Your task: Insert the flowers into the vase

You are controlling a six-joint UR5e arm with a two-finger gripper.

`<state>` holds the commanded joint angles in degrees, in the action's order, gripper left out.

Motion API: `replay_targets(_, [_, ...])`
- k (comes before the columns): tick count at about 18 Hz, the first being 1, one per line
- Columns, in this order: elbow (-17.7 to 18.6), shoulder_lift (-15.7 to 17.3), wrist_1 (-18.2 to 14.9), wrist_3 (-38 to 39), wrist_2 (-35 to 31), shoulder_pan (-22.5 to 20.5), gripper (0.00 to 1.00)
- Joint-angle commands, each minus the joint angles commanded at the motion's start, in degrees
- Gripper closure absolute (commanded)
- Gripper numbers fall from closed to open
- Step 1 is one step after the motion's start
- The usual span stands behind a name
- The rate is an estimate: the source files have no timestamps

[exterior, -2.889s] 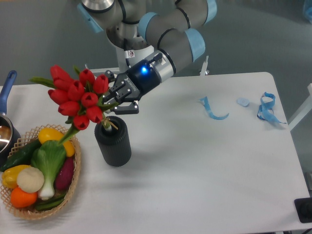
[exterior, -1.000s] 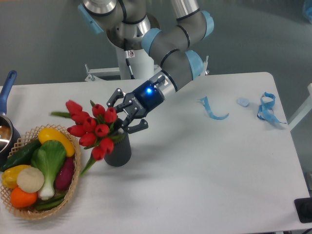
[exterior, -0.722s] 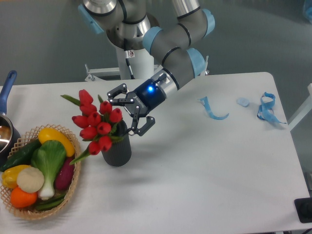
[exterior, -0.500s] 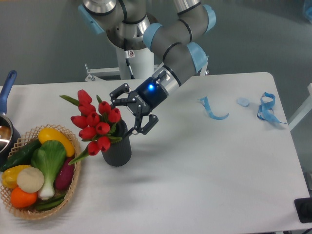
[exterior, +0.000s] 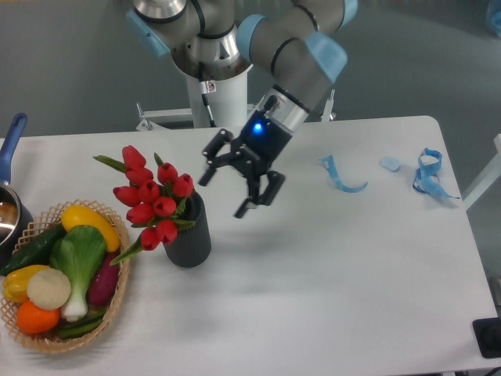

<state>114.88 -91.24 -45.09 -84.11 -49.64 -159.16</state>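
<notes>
The red tulip bunch (exterior: pixel 150 200) sits in the dark grey ribbed vase (exterior: pixel 188 235), leaning out over its left rim toward the wicker basket (exterior: pixel 117 301) of vegetables, with one green leaf drooping down the vase's left side. You can see the vase standing upright on the white table (exterior: pixel 329 282), just right of the basket. Your gripper (exterior: pixel 235 188) hangs above the table to the right of the vase, apart from both vase and flowers, its two fingers spread wide and holding nothing. A blue light glows on its wrist. At the far left you'll find a blue-handled pot (exterior: pixel 9 196); blue ribbon scraps (exterior: pixel 340 176) lie on the right.
</notes>
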Motion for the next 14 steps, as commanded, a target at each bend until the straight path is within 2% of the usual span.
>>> replay_targets(5, [-5.35,2.64,-0.17,-0.7,-6.07,-7.21,0.0])
replay_targets(7, [-7.9,2.82,-1.83,-1.05,-9.06,-8.1,0.0])
replay_targets(12, [-13.01,5.19,-15.44,-15.35,-15.91,-10.91,0.0])
replay_targets(14, [-13.36,6.16,-18.88,-21.76,-19.17,-12.4,0.0])
